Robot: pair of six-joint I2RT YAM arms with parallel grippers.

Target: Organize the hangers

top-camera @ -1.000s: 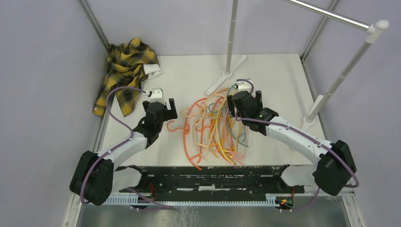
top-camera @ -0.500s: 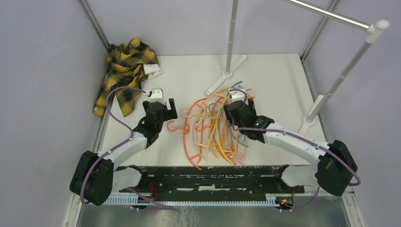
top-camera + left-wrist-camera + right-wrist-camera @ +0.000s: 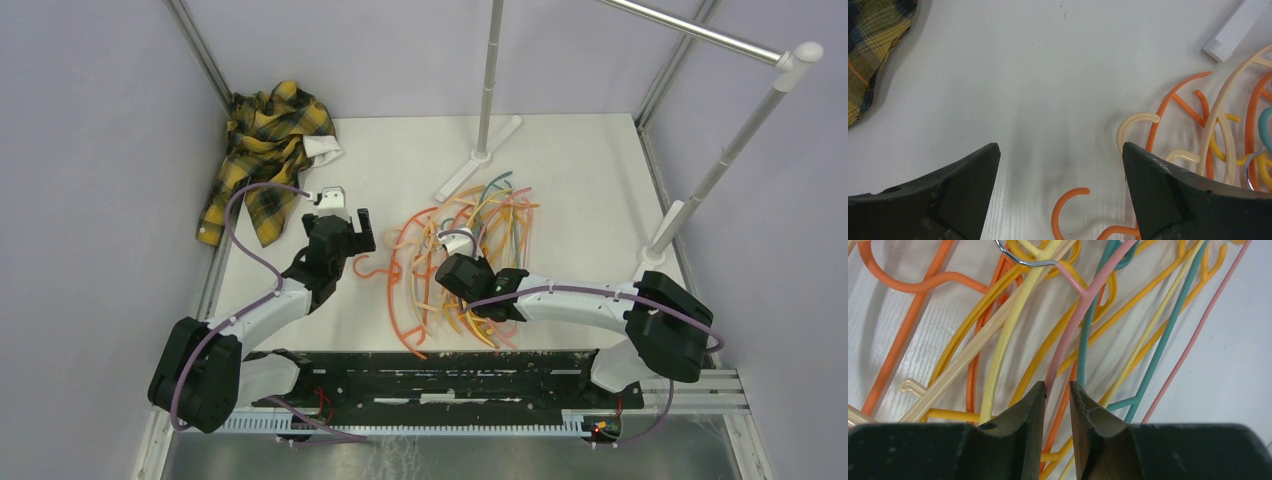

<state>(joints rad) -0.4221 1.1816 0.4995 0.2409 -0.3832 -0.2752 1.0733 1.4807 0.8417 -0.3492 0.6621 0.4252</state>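
the right tool (image 3: 1057, 390), jaws narrow but not yet pinching, straddles a thin pink plastic hanger (image 3: 1083, 300) in the tangled pile of coloured plastic hangers (image 3: 495, 210) mid white bench (image 3: 400, 160), likely to free one, while the left tool (image 3: 1060, 165) hangs wide open at the pile's 9 o'clock.

No legible text or markings anywhere

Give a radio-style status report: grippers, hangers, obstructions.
Left gripper open, empty. Right gripper jaws narrowly apart astride thin pink plastic hanger. Other thin coloured plastic hangers heaped, untidy; yellow and teal ones tangle the pink.
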